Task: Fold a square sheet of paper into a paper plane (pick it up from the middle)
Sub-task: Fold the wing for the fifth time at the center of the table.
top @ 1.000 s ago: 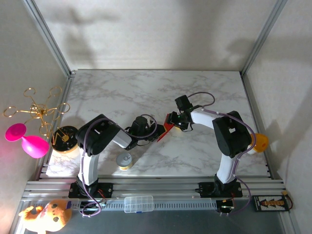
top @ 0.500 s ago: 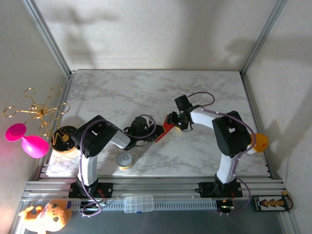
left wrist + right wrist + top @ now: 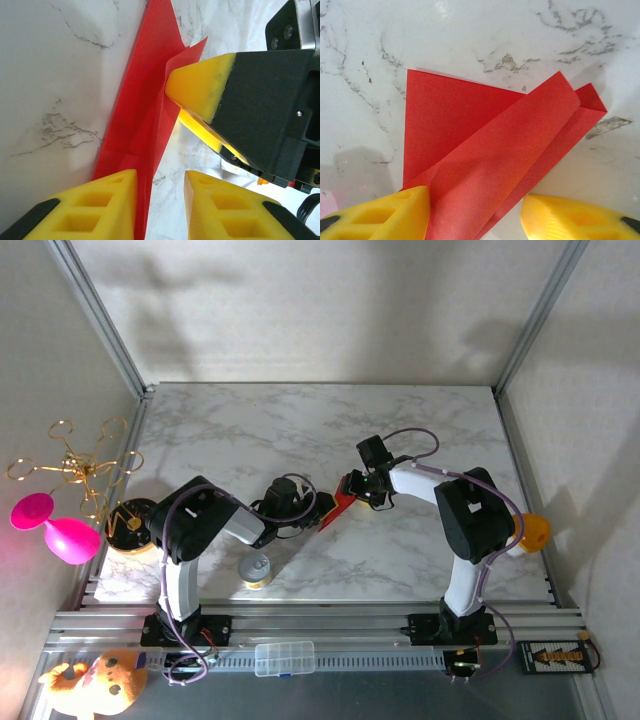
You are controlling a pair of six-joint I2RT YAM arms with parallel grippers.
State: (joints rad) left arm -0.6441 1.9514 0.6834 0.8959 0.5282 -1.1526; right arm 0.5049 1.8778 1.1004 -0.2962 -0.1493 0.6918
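The red paper (image 3: 339, 504) lies mid-table as a creased, folded shape with one flap raised off the marble. In the left wrist view the paper (image 3: 145, 110) runs up from beside my left finger (image 3: 107, 200). My left gripper (image 3: 160, 202) is open, its left finger alongside the paper's edge. My right gripper (image 3: 472, 217) is open, straddling the raised flap (image 3: 495, 165). One right finger (image 3: 200, 87) touches the flap's corner. From above, the left gripper (image 3: 316, 518) and right gripper (image 3: 352, 490) meet at opposite ends of the paper.
A small round tin (image 3: 256, 570) sits near the left arm's base. A black-and-gold disc (image 3: 132, 523), a pink toy (image 3: 55, 525) and a gold wire frame (image 3: 75, 465) are at the left edge. An orange object (image 3: 531, 532) is beyond the right edge.
The left arm's elbow has drifted slightly left and its gripper eased back a little. The paper sits a bit lower and flatter. The right arm has barely moved.
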